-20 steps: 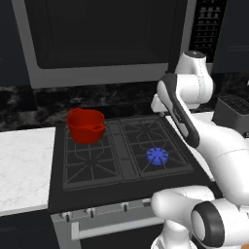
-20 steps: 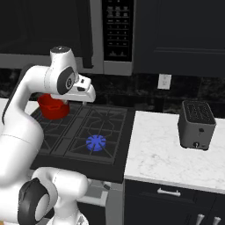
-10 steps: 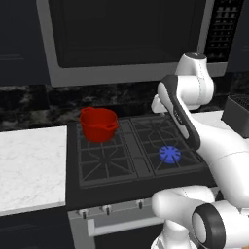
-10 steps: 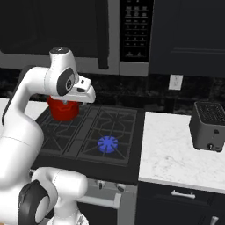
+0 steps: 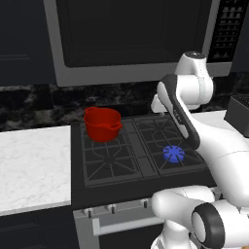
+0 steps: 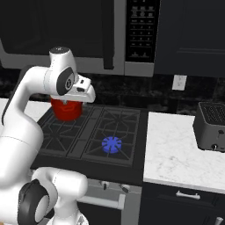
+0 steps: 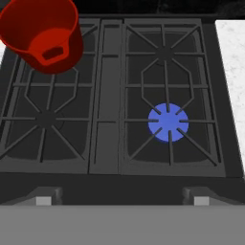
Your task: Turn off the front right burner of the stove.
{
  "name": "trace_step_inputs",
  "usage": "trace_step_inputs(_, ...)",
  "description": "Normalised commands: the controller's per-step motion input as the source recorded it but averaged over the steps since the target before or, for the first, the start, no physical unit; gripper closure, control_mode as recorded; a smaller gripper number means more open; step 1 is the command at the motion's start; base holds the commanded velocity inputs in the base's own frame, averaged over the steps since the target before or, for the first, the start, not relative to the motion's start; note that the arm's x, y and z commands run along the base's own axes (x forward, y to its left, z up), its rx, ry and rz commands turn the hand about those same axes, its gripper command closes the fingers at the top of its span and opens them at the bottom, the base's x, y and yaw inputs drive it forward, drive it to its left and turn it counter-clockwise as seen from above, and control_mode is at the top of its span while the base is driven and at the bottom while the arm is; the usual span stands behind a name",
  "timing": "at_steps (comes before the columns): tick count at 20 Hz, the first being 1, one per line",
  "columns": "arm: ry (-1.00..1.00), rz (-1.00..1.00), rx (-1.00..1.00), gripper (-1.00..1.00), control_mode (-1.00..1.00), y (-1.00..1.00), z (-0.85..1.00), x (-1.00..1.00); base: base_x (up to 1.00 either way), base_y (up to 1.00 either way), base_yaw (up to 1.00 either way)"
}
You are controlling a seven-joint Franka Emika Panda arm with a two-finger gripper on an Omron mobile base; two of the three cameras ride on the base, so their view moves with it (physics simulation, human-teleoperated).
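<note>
Hand (image 6: 90,94) above black stove (image 5: 141,160), marble counter (image 6: 184,154), microwave (image 5: 131,39) overhead

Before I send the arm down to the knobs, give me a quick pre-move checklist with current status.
1. Front right burner lit, blue flame showing: ok, task not yet done.
2. Knobs in sight on the stove front: ok, small ones show in both base views; which one drives this burner: cannot tell.
3. Red pot away from the target: ok, it sits on the back left grate.
4. Claw state: cannot tell, fingertips not clear at the hand view's bottom.
5. Arm raised above the cooktop, touching nothing: ok.
</note>
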Motion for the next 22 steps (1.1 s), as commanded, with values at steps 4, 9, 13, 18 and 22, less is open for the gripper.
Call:
trace_step_inputs(4,0.00,0.00,0.00,-1.00,-1.00,0.00,0.00,0.00,0.00,0.00,0.00)
trace_step_inputs(9,0.00,0.00,0.00,-1.00,-1.00,0.00,0.00,0.00,0.00,0.00,0.00)
trace_step_inputs(13,-0.04,-0.03,0.02,-1.00,-1.00,-0.56,-0.36,-0.62,0.00,0.00,0.00)
trace_step_inputs(18,-0.20,0.00,0.12,-1.00,-1.00,-1.00,-0.90,-1.00,0.00,0.00,0.00)
trace_step_inputs(22,-0.20,0.00,0.21,-1.00,-1.00,-1.00,-0.97,-1.00,0.00,0.00,0.00)
